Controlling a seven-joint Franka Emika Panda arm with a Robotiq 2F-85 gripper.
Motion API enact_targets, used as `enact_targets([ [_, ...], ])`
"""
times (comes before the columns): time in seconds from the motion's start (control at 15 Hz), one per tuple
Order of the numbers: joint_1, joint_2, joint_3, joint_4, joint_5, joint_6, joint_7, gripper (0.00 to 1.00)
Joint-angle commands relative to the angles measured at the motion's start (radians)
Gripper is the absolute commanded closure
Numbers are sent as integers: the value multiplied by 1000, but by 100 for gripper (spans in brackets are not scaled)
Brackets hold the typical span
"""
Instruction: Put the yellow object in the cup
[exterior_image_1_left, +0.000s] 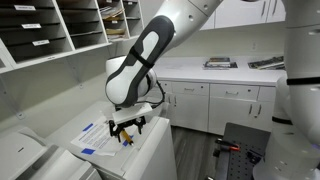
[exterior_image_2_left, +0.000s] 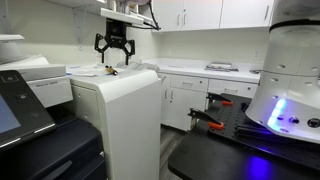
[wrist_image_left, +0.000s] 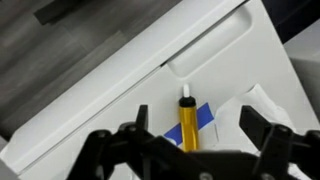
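The yellow object (wrist_image_left: 187, 130) is a short yellow stick with a white tip. It lies flat on the white machine top (wrist_image_left: 110, 90), partly over a blue strip (wrist_image_left: 207, 114) next to white paper (wrist_image_left: 262, 110). My gripper (wrist_image_left: 192, 116) is open and empty, with a dark finger on each side of the stick and above it. In both exterior views the gripper (exterior_image_1_left: 126, 124) (exterior_image_2_left: 114, 47) hangs a little above the machine top; the stick shows as a small speck under it (exterior_image_1_left: 127, 141) (exterior_image_2_left: 111, 71). No cup shows in any view.
White sheets with blue marks (exterior_image_1_left: 92, 134) lie on the machine top. A printer (exterior_image_2_left: 25, 110) stands beside it. Wall mail slots (exterior_image_1_left: 60, 30) are behind. A counter with cabinets (exterior_image_1_left: 215, 95) stands across the aisle.
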Motion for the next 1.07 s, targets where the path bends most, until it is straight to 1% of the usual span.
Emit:
enact_targets([
  [0.0, 38, 43, -41, 43, -42, -28, 52, 8],
  [0.07, 44, 52, -48, 49, -47, -31, 57, 13],
  [0.13, 49, 60, -55, 54, -50, -33, 58, 16],
  [0.2, 53, 67, -58, 58, -49, -31, 52, 21],
  [0.33, 61, 76, -65, 65, -51, -33, 42, 45],
  [0.4, 66, 80, -68, 69, -54, -37, 42, 47],
  [0.47, 69, 82, -71, 71, -58, -41, 43, 54],
  [0.67, 78, 87, -76, 76, -74, -47, 42, 79],
  [0.87, 82, 90, -81, 77, -88, -55, 41, 99],
  [1.0, 82, 89, -81, 77, -87, -62, 35, 95],
])
